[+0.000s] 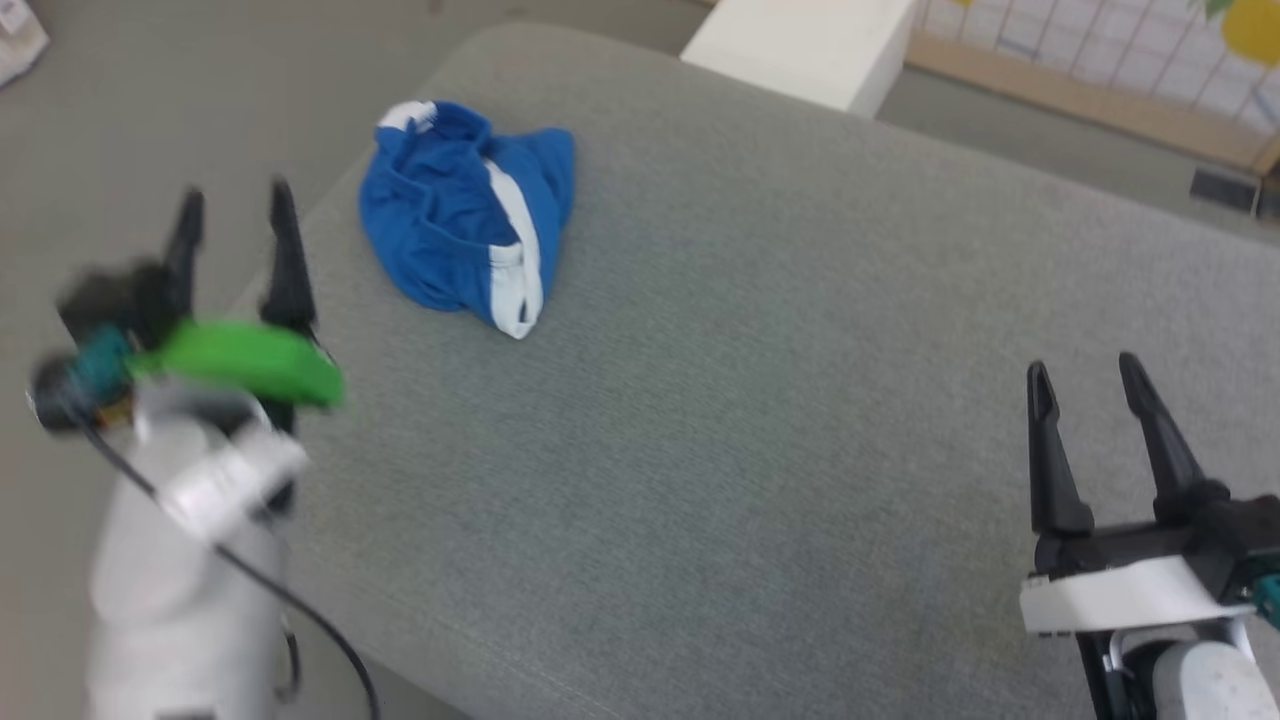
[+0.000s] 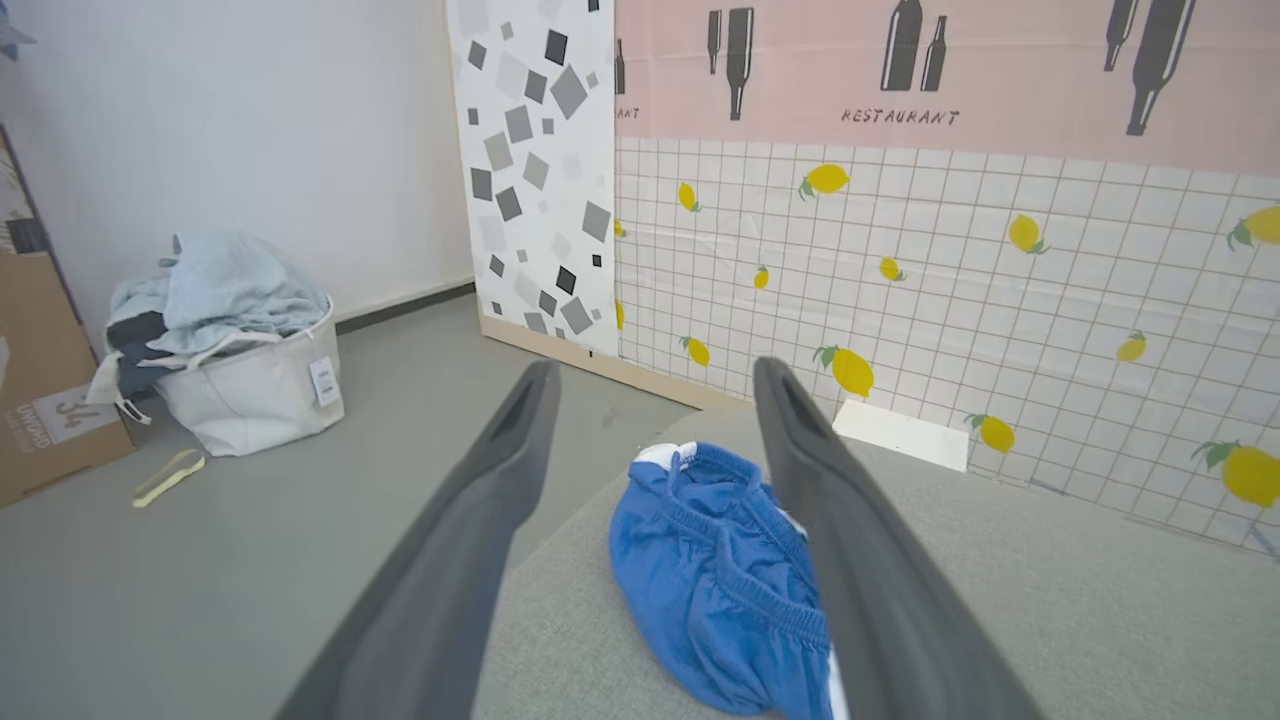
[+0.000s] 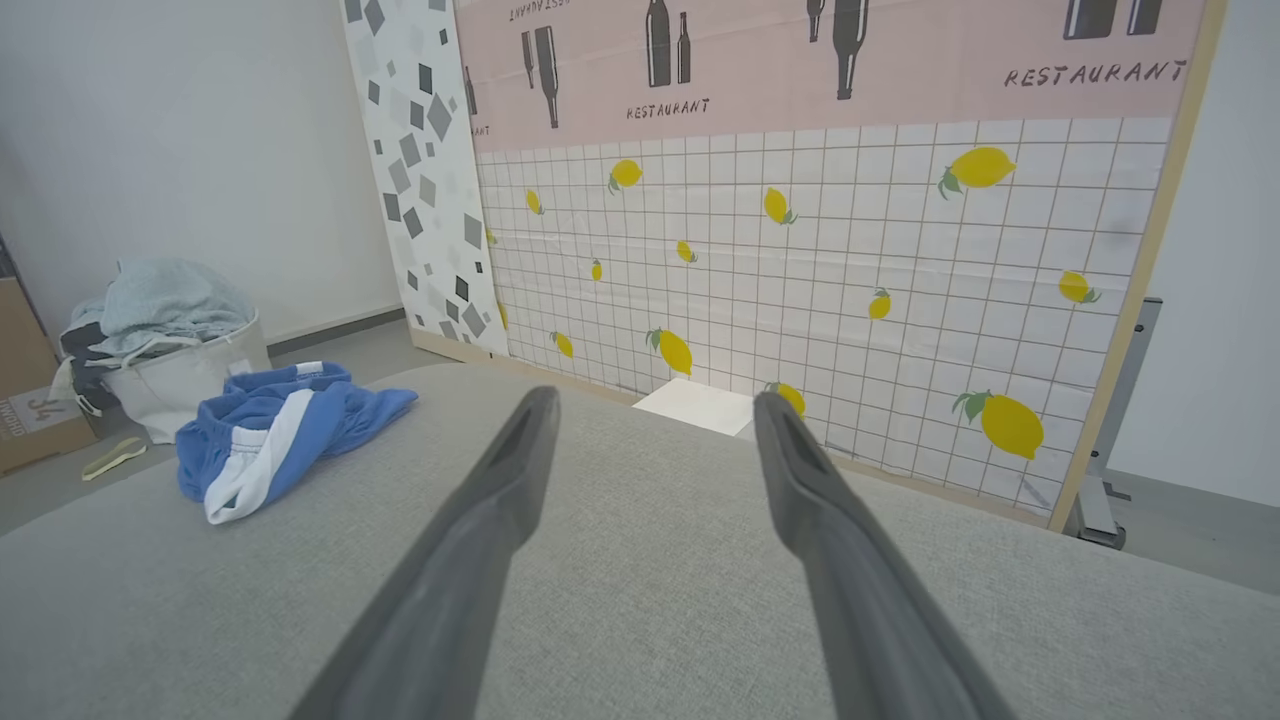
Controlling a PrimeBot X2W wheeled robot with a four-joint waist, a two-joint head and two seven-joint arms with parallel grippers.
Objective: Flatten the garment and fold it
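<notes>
The garment (image 1: 460,215) lies bunched in a blue-and-white heap near the far left corner of the grey cushion (image 1: 760,420), and none of it has been flattened yet. The left gripper (image 1: 237,197) hangs near it at the cushion's edge, its 2 fingers spread wide and empty, lined up, I'd guess, for a first pinch. The right gripper (image 1: 1084,368), just as wide and empty, hovers well apart at the near right, probably leaving room.

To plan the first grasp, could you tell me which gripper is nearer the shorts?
The left gripper: the shorts lie just beyond its fingers; the right gripper sits far off.
</notes>
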